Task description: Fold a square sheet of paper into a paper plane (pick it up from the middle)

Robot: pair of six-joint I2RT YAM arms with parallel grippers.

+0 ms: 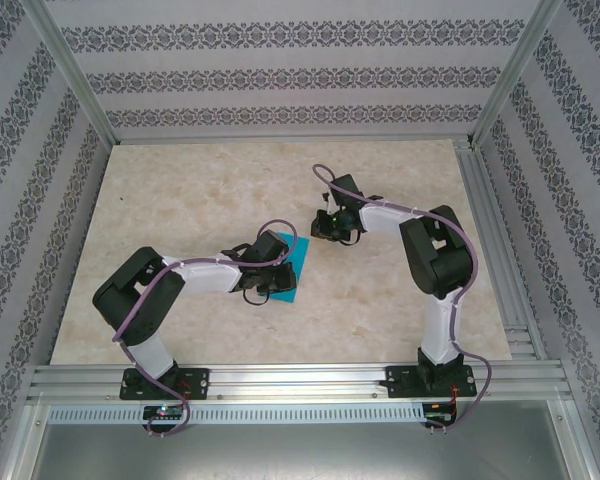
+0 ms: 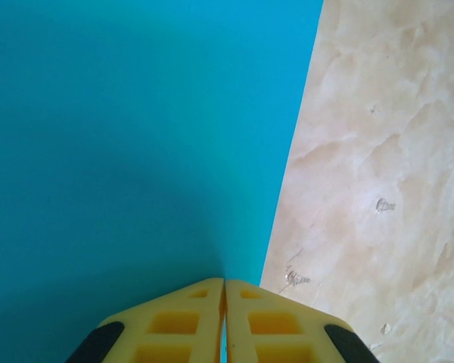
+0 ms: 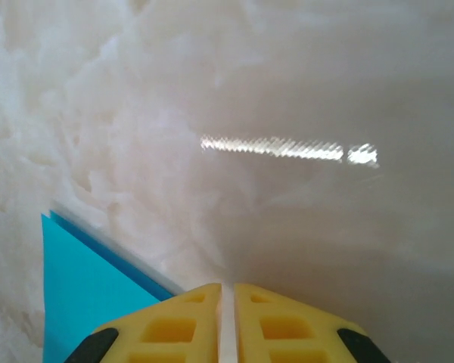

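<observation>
From the overhead camera I am seeing the left arm bending in from the near left corner and stretching across the marbled table towards the centre; its left gripper is sitting over the square sheet of paper, which is lying flat near the middle of the table, slightly towards the near edge; on the left wrist camera the two yellow fingers are pressing together, tips meeting right on the turquoise surface close to the sheet's right-hand edge, and I cannot tell whether any paper is caught between them; moving right, bare table is showing just beside that edge; further right the right gripper is hanging just beyond the sheet's far right corner, its fingers closed to a hairline slit with nothing in them; on its wrist camera a blue corner of the sheet is poking in at the lower left, apart from the fingertips
</observation>
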